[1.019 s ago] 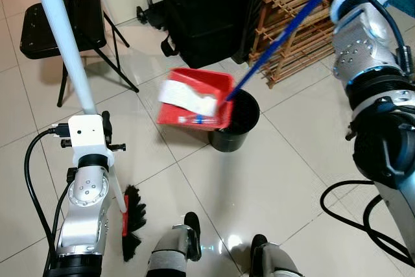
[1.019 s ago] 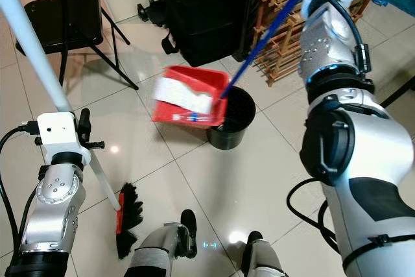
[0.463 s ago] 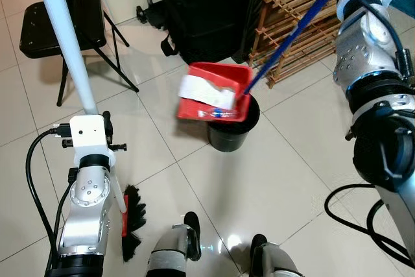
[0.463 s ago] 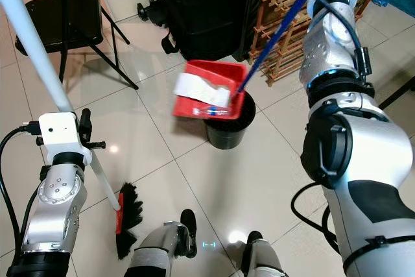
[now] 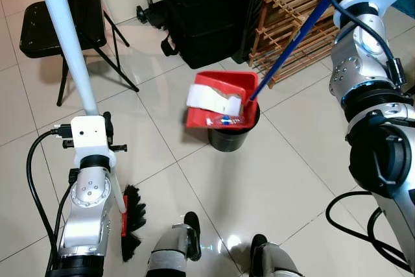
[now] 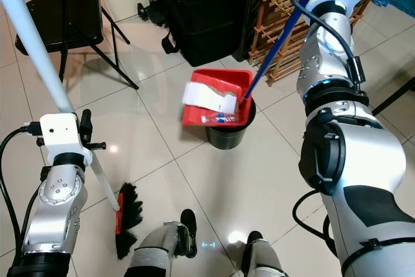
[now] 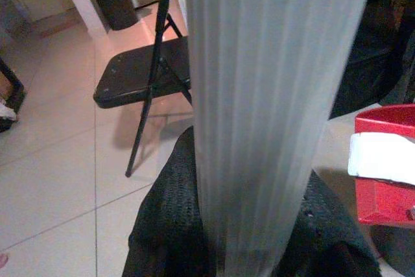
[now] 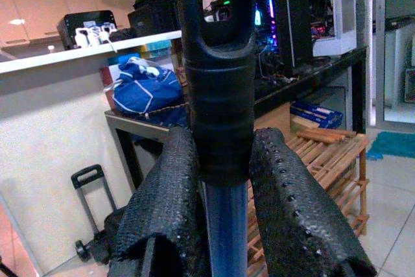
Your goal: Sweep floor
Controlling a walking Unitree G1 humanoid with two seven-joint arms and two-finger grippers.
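Note:
A red dustpan (image 5: 225, 83) hangs tilted over the rim of a black bin (image 5: 232, 137). White paper (image 5: 211, 100) and small bits of litter lie in the pan. Its long blue handle (image 5: 292, 36) rises to the upper right, where my right gripper (image 8: 219, 212) is shut on the handle's black top end. My left gripper (image 7: 249, 251) is shut on the broom's white pole (image 5: 65, 43). The broom's black bristles (image 5: 133, 222) rest on the tiles by my left foot.
A black folding chair (image 5: 61, 21) stands at the back left. Behind the bin are a black bag (image 5: 207, 17) and a wooden rack (image 5: 305, 14). A black cable (image 5: 350, 202) hangs in a loop at the right. Open tiles lie between my feet and the bin.
The dustpan has swung to the right and now hangs over the bin, with its handle steeper. The broom and my left arm have stayed put.

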